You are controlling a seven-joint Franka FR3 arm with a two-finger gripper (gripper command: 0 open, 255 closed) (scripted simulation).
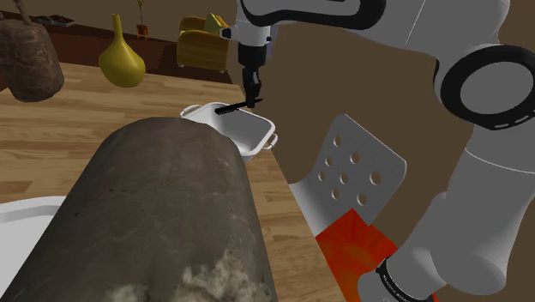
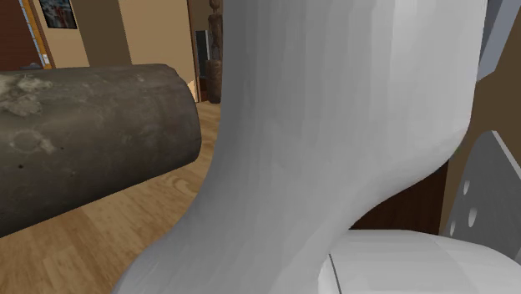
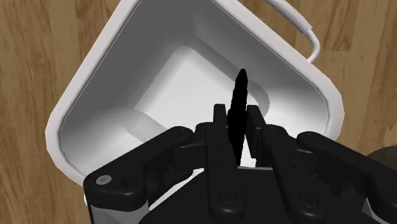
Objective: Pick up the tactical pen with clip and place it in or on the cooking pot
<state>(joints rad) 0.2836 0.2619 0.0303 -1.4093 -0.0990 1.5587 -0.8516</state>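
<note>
A slim black pen (image 1: 231, 108) is clasped in my black gripper (image 1: 254, 100), which is shut on it. The pen sticks out sideways towards the shoulder view's left. It hangs just above the white square cooking pot (image 1: 255, 133), which stands on the wooden table near its edge. In the wrist view the pen (image 3: 240, 102) points out from between the fingertips (image 3: 219, 133) of the gripper (image 3: 238, 137), right over the pot's hollow inside. The pot's rim (image 3: 83, 83) and one wire handle (image 3: 305, 32) frame it. The pen does not touch the pot.
A big dark grey cylinder (image 1: 163, 214) lies across the near table beside the pot; it appears again (image 2: 83, 142) behind my white arm (image 2: 334, 125). A yellow vase (image 1: 122, 60) and a brown lump (image 1: 30, 60) stand farther back. A white perforated chair (image 1: 356, 172) stands past the table edge.
</note>
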